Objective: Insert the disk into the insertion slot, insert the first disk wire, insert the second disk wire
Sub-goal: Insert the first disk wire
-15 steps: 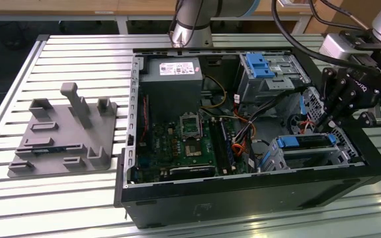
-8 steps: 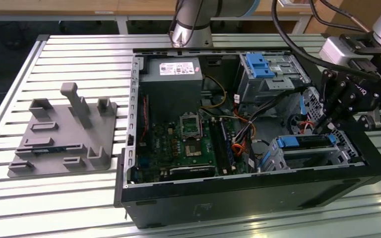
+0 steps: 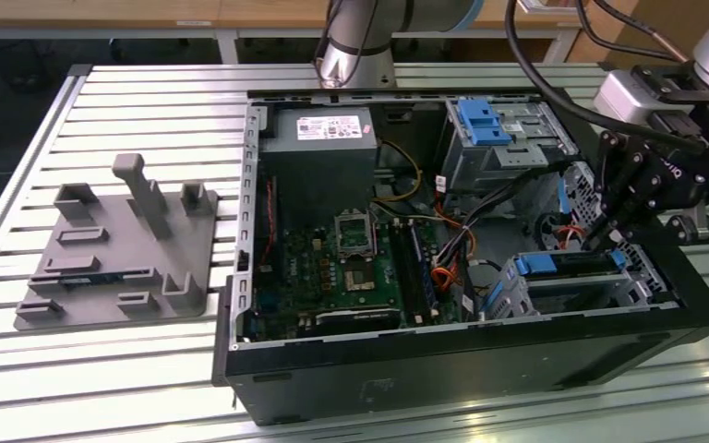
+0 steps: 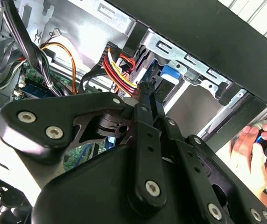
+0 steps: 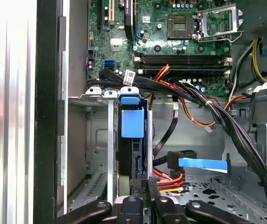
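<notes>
From my remote station I see the gripper (image 3: 601, 235) reaching down into the open computer case (image 3: 453, 378) at its 3 o'clock side in the exterior view. The disk (image 3: 572, 266) is already seated in the insertion slot (image 3: 631, 286), its blue carrier showing at about 7 o'clock from the fingertips and just beside them. In the first wrist view the gripper (image 5: 145, 184) points straight at the disk (image 5: 132, 123), which stands edge-on between the walls of the insertion slot (image 5: 96, 93), its blue tab facing out. The fingers (image 5: 138, 186) are drawn together with only a sliver between them. In the second wrist view the gripper (image 4: 147, 88) meets the end of a bundle of red and yellow wires (image 4: 119, 70) just short of the disk (image 4: 171, 72). I cannot tell whether that wire end is actually pinched. A flat blue cable (image 5: 203, 163) lies loose near the same bundle (image 5: 171, 179). A person's hand (image 4: 252, 144) rests outside the case wall. In the exterior view a taller bay (image 3: 502, 152) with a blue clip (image 3: 484, 120) sits at 11 o'clock from the gripper, and a grey fixture (image 3: 121, 249) lies on the slatted table (image 3: 145, 92) at 9 o'clock from the case.
</notes>
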